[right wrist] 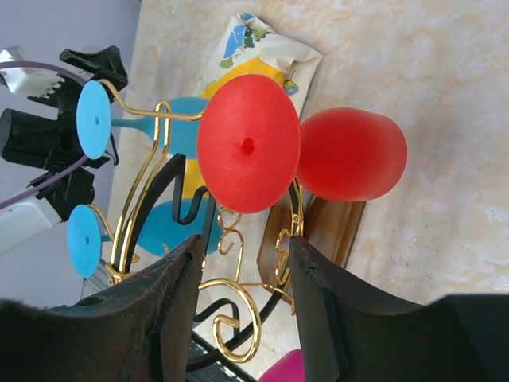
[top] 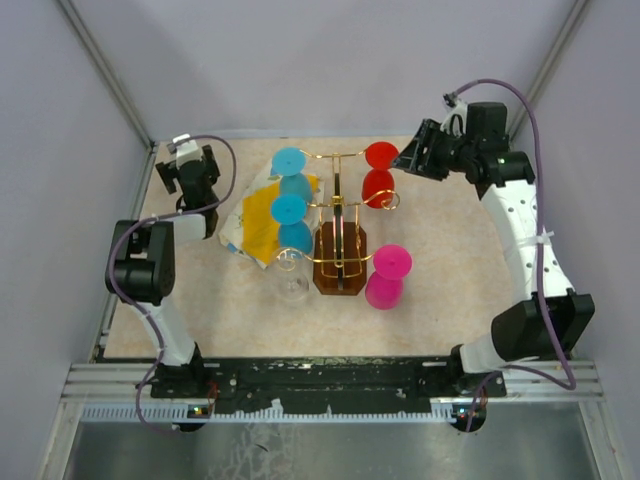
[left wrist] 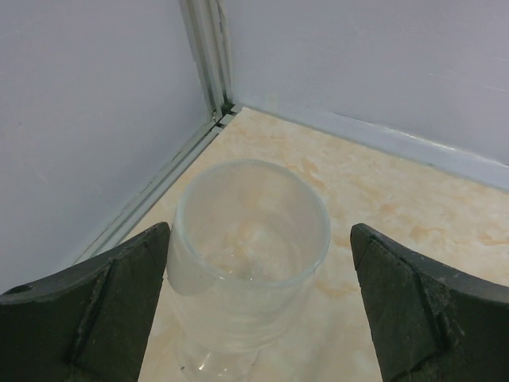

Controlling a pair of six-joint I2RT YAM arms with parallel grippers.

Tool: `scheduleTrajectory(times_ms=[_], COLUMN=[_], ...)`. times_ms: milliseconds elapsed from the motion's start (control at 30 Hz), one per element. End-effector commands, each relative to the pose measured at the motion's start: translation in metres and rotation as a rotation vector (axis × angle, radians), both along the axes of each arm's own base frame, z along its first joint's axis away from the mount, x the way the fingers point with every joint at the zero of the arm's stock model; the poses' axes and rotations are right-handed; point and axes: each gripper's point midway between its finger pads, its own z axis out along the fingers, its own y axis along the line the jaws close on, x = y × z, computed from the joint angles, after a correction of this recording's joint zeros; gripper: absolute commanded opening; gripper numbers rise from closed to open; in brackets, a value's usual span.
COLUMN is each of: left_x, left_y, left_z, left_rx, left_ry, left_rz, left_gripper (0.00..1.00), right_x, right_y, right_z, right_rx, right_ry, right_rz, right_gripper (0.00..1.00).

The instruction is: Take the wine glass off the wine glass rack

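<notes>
The gold wire wine glass rack (top: 338,205) stands mid-table on its brown wooden base (top: 340,262). A red wine glass (top: 379,172) hangs on its far right arm, and two blue glasses (top: 289,163) hang on the left. In the right wrist view the red glass's foot (right wrist: 248,143) and bowl (right wrist: 354,155) lie just ahead of my right gripper (right wrist: 242,247), which is open and not touching it. My left gripper (top: 193,165) is open at the far left corner, with a clear glass (left wrist: 250,239) standing on the table between its fingers (left wrist: 103,294).
A magenta glass (top: 387,276) hangs foot-up on the rack's near right arm. Another clear glass (top: 292,276) hangs left of the base. A yellow-and-white cloth (top: 258,228) lies under the blue glasses. Grey walls (left wrist: 79,119) close in the far left corner.
</notes>
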Motion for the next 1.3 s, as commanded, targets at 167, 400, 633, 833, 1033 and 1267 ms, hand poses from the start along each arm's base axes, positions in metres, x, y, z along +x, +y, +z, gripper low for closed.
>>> scheduleTrajectory(times_ms=[167,400,633,833,1033,1267], left_x=[-0.004,-0.008,-0.015,-0.021,-0.027,-0.034], left_y=[-0.013,-0.013,-0.010,-0.008,-0.006,0.000], left_z=[0.021,0.024,0.023,0.017,0.016,0.015], left_rx=[-0.043,-0.025,-0.019,-0.026,-0.038,-0.027], left_ry=[-0.037,-0.030,-0.023,-0.012,-0.008,0.004], left_rz=[-0.039,-0.040,-0.023,-0.011,-0.001,0.036], left_gripper=[1.00,1.00,1.00,1.00,1.00,1.00], right_x=[0.020,0.028,0.033,0.037,0.037,0.032], right_y=[0.006,0.007,0.010,0.013,0.018,0.018], right_z=[0.003,-0.003,-0.004,0.002,0.005,0.010], right_rx=[0.048,0.048,0.063,0.089,0.111,0.117], right_ry=[-0.047,-0.043,-0.047,-0.074,-0.098,-0.117], right_rz=[0.015,0.016,0.023,0.033,0.058,0.064], right_gripper=[0.40,0.42,0.43,0.36,0.18,0.07])
